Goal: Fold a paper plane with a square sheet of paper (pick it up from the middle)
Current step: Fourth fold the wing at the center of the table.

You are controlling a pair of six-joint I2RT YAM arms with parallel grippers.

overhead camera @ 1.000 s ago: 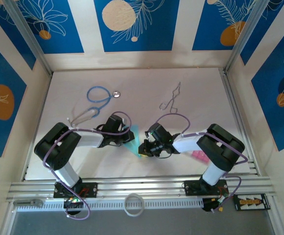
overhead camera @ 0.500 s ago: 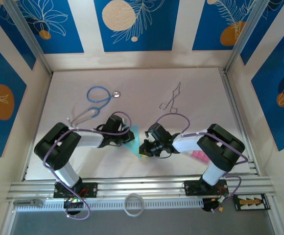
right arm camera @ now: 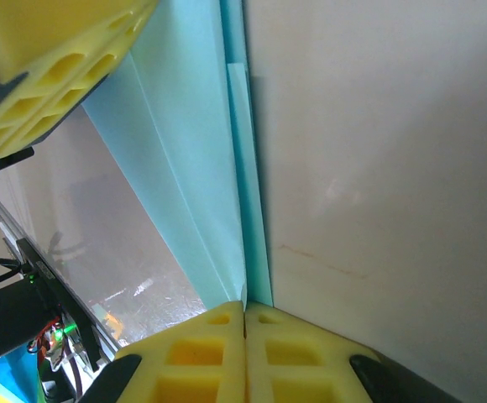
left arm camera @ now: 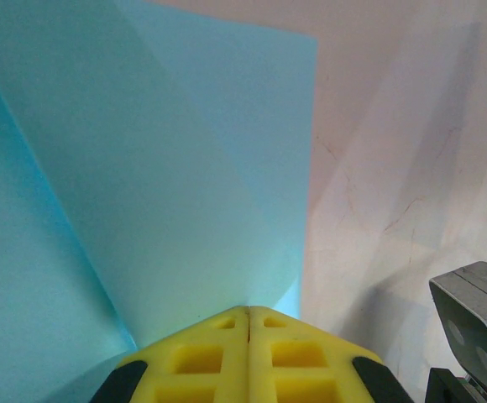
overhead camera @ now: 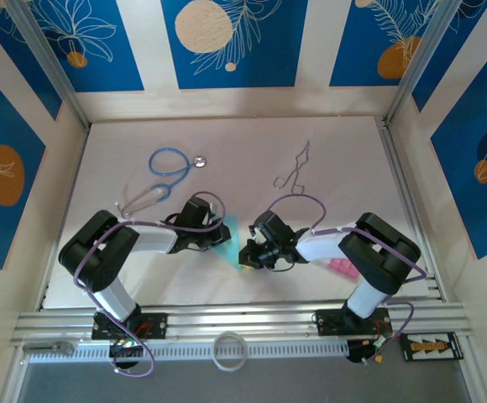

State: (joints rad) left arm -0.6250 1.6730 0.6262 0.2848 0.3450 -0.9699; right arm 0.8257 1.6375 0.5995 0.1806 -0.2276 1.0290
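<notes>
Overall, the table (overhead camera: 344, 151) carried the left arm (overhead camera: 109, 252) and the right arm (overhead camera: 378, 252), both reaching inward to the lower centre of the top view. Between them sat the paper (overhead camera: 232, 239), a turquoise wedge narrowing toward the bottom of the frame. It was well apart from the stethoscope (overhead camera: 170, 164) at upper left and the pink blocks (overhead camera: 342, 268) at lower right. Whether the paper touched the table could not be told.

The left gripper (left arm camera: 248, 315) was closed, its yellow pads meeting with the sheet fanning upward from between them, two slanting creases visible. The right gripper (right arm camera: 244, 311) was likewise closed, pinching a narrow layered edge that ran straight up the frame. The step in hand appeared to be forming a lengthwise fold with the sheet pinched from both sides.

To do it well, both pinches would need to hold firm while the arms moved in mirror fashion, so that the thin sheet stayed lightly taut and did not buckle or tear. The layered edges at the right pinch looked slightly offset. Aligning them before pressing would likely give a straighter crease.
</notes>
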